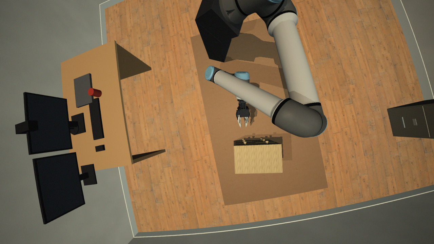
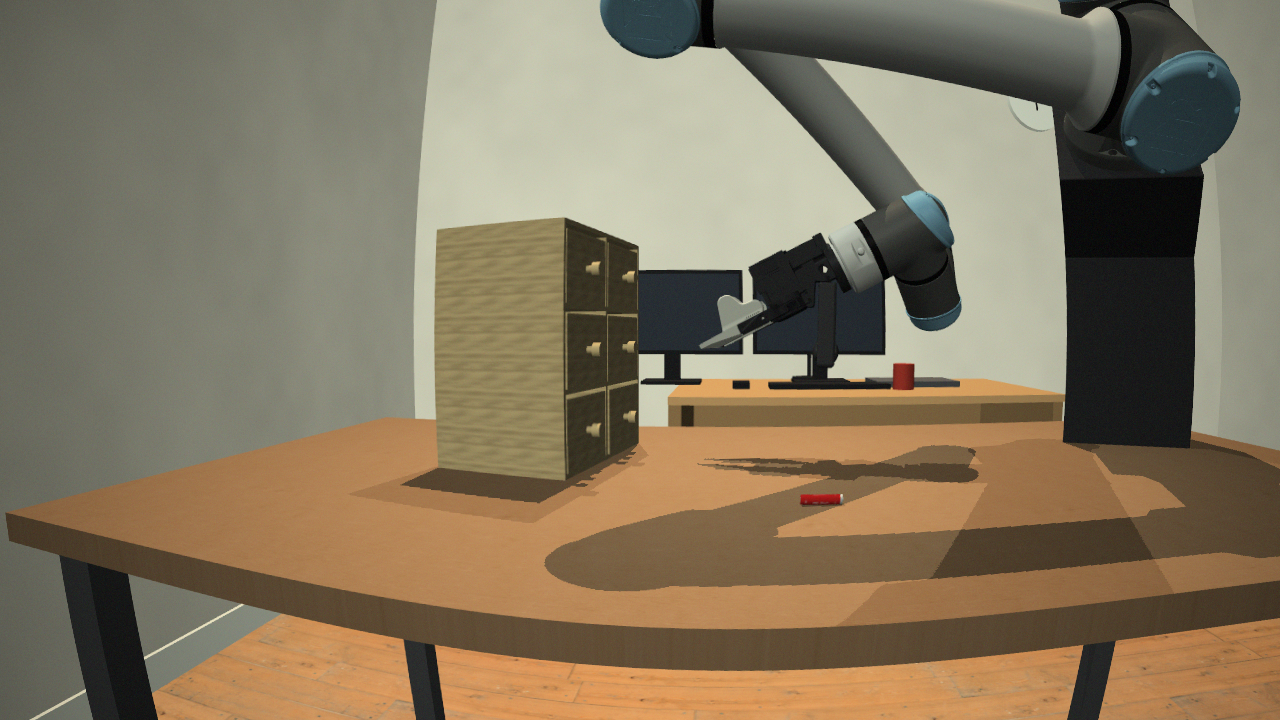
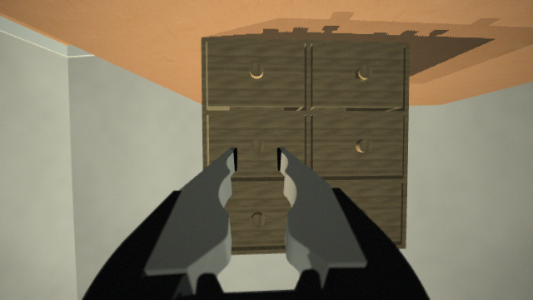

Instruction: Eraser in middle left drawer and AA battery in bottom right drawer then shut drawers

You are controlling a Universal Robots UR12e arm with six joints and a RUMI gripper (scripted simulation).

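Note:
The chest [image 1: 257, 159] [image 2: 501, 358] [image 3: 283, 92] stands upright with every drawer looking shut. It appears upside down in the wrist view. My gripper [image 1: 242, 125] [image 2: 707, 343] [image 3: 256, 149] is partly open and empty, a short way in front of the chest, facing the right column near middle-row height. The middle right knob [image 2: 630, 346] [image 3: 258, 146] shows just beyond the fingertips. The middle left drawer's knob is apart to the side [image 2: 594, 349] [image 3: 362, 146]. The bottom right knob [image 2: 630, 415] [image 3: 256, 72] is below. The red AA battery [image 2: 820, 499] lies on the table. I see no eraser.
The table [image 1: 257, 194] [image 2: 295, 510] carries the chest and the robot base [image 2: 1127, 358]. My forearm [image 1: 248, 90] crosses above the table and hides part of it from above. A separate desk [image 1: 112, 121] with monitors and a red cup [image 1: 95, 92] [image 2: 903, 376] stands apart.

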